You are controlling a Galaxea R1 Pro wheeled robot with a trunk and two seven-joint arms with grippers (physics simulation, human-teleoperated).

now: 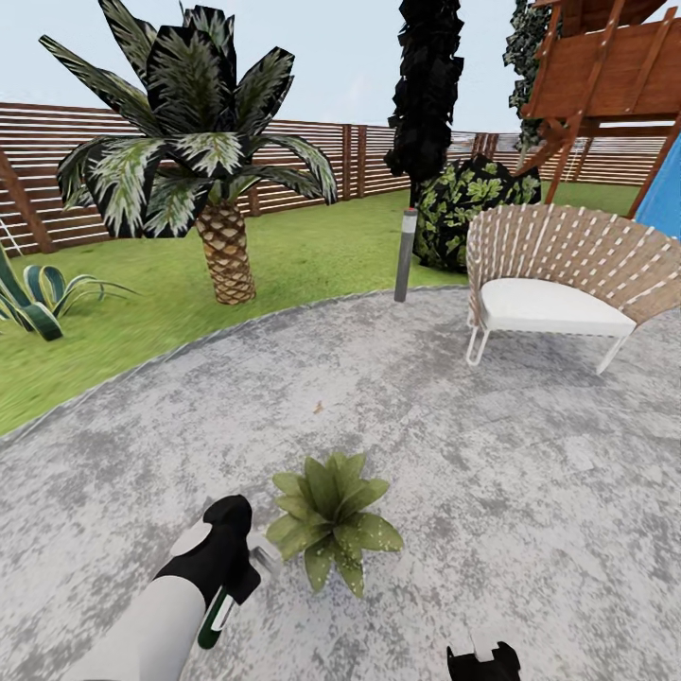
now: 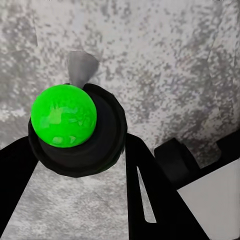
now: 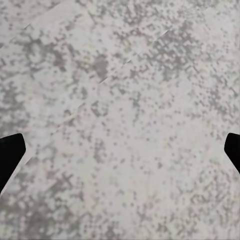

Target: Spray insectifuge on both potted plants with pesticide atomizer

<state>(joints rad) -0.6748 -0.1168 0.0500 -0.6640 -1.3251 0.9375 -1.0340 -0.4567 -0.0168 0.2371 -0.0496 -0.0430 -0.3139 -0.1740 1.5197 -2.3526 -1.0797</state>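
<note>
Left gripper (image 1: 248,567): low over the patio, just beside the near potted plant; its dark fingers (image 2: 150,195) are closed around the pesticide atomizer.
Pesticide atomizer (image 2: 75,130): held in the left gripper. In the left wrist view it shows end-on as a dark round body with a bright green dome and a small grey nozzle pointing out over the stone. In the head view a dark green part with a white patch sticks out under the hand.
Right gripper (image 3: 120,150): above bare patio stone, fingers spread wide with only the two black tips (image 3: 10,152) showing at the frame's sides; nothing between them, touching nothing.
Potted plant (image 1: 331,515): a low rosette of speckled green leaves on the patio's near part, just beside the left gripper; whether the leaves touch the gripper I cannot tell.
Patio (image 1: 530,492): mottled grey stone, round edge meeting the lawn.
Wicker chair (image 1: 567,284): at the patio's far right edge, well apart from the plant.
Bollard lamp (image 1: 406,253): upright at the patio's far edge.
Palm (image 1: 213,180): on the lawn beyond the patio's far left edge, before the wooden fence (image 1: 312,165).
</note>
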